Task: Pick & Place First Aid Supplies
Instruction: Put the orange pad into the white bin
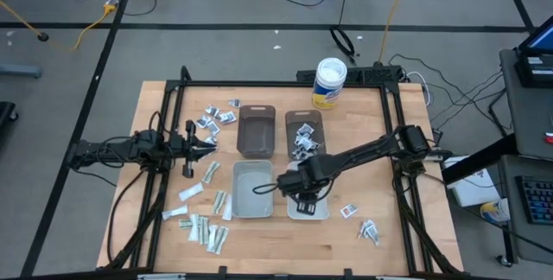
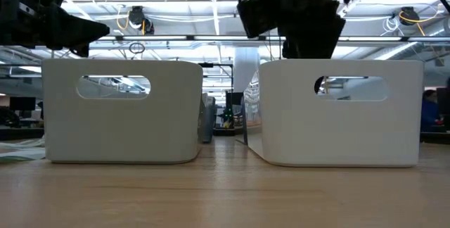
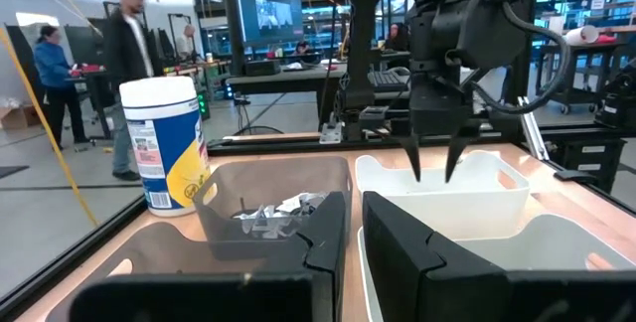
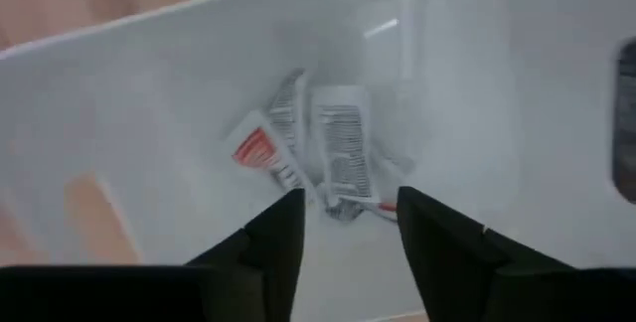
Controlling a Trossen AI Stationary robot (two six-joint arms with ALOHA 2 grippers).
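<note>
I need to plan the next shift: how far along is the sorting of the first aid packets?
Done: some packets lie in the brown bin and a few in the white bin. In hand: the right pincer hovers open over that white bin, holding nothing. Left: many loose packets on the table's left side, about three at the right. The left pincer waits there.

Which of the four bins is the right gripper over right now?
The white bin in the near row, on the right side. The right gripper hangs above it, open, with packets lying inside. The other three bins have no gripper over them.
</note>
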